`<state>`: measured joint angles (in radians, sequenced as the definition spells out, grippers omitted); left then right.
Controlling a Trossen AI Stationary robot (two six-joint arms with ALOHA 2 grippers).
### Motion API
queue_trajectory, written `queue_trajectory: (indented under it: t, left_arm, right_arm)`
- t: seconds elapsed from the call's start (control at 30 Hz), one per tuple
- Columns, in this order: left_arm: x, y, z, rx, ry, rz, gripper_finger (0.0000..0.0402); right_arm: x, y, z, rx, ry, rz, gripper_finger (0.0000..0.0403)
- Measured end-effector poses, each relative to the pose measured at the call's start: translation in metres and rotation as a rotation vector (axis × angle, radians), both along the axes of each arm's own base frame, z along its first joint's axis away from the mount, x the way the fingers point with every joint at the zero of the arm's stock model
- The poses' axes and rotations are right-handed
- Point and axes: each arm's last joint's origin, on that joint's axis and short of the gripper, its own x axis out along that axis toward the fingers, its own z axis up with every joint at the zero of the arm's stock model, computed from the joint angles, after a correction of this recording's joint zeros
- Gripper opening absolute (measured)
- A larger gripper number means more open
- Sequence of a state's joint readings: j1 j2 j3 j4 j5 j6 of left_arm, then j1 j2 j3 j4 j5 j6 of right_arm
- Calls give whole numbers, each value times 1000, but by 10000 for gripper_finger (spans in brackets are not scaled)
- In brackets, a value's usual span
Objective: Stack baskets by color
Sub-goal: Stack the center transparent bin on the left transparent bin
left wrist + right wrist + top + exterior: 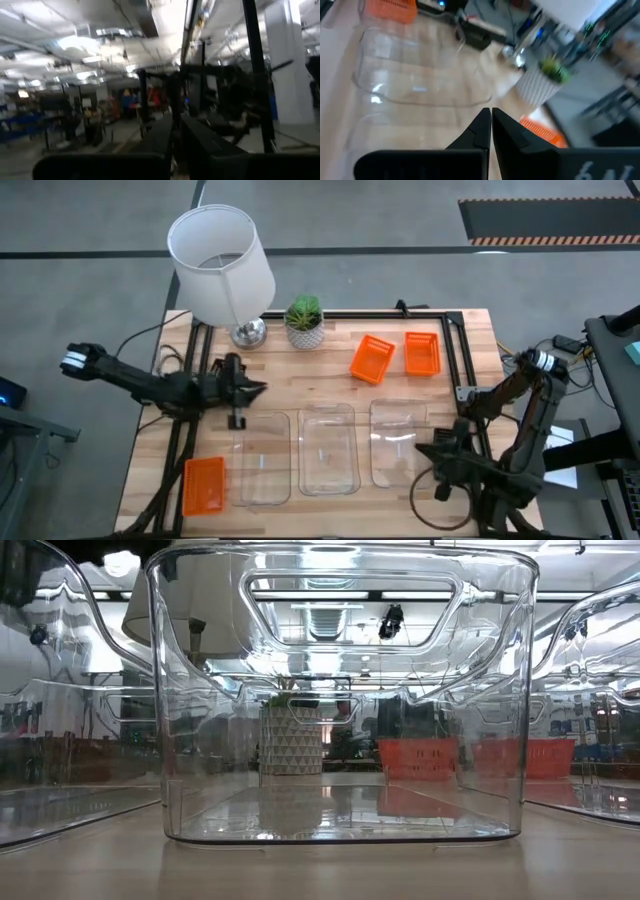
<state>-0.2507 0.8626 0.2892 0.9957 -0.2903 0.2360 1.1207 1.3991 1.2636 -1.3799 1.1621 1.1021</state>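
- High view, nearest edge first: three clear baskets are sitting side by side along the front half of the table (470, 330), at 7 (265, 460), 6 (328, 450) and 5 o'clock (400, 442). None is nested yet.
- A lone orange basket (204, 485) is lying at 8 o'clock, by the front left corner.
- The right gripper (428, 450) is hanging at 4 o'clock, just beside the rightmost clear basket, its fingers (481, 131) clenched on nothing.
- The left gripper (238, 420) is hovering at 9 o'clock, above the far end of the leftmost clear basket. Its fingers are pressed together and empty too.
- Farther back, two orange baskets (372, 358) (422, 353) are resting close together at 1 o'clock, well apart from the third.
- At 12 o'clock a white plant pot (305, 333) and a lamp (222, 265) are standing. No black baskets are showing.
- Judgement: nothing is stacked, so a first pick is still to come. Either gripper is needing to spread its fingers before descending, then pinch one thin side wall and lift level, since clear plastic is likely slippery.
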Motion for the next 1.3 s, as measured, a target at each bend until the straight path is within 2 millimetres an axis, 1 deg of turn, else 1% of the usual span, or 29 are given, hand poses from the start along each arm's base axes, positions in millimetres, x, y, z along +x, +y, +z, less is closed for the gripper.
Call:
queue_trajectory:
  t: [0.03, 0.1, 0.23, 0.37, 0.47, 0.57, 0.67, 0.73, 0.8, 0.93, 1.07, 1.17, 1.3]
  left_arm:
    - [6, -2, 1, -7, 19, -7, 19]
    - [18, -6, 10, -14, 22, -17, 19]
    - [42, -18, 19, 4, 91, -39, 19]
    - [65, -28, 34, 16, 137, -55, 19]
    - [82, -36, 37, 40, 224, -63, 19]
    - [95, -41, 43, 56, 270, -63, 19]
    - [105, -44, 48, 62, 286, -61, 19]
    - [110, -46, 49, 65, 300, -61, 19]
    - [113, -46, 51, 65, 299, -60, 19]
    - [115, -49, 54, 32, 291, -74, 19]
    - [116, -50, 53, -27, 287, -92, 19]
    - [122, -52, 48, -48, 265, -98, 19]
    - [137, -57, 41, -92, 255, -110, 19]
  right_arm:
    - [3, -1, -2, -29, -21, 8, 9]
    - [11, -2, -6, -83, -66, 19, 9]
    - [27, -9, -21, -165, -33, 18, 9]
    - [41, -27, -33, -160, -24, -33, 9]
    - [52, -36, -46, -127, 24, -14, 9]
    - [68, -42, -50, -104, 31, 82, 9]
    - [87, -51, -46, -83, -27, 271, 9]
    - [97, -63, -43, -68, -94, 434, 9]
    - [102, -80, -43, -73, -156, 526, 9]
    - [104, -120, -43, -98, -221, 496, 9]
    - [97, -153, -40, -64, -281, 471, 9]
    - [89, -170, -38, -42, -353, 456, 9]
    - [77, -179, -37, -46, -414, 447, 9]
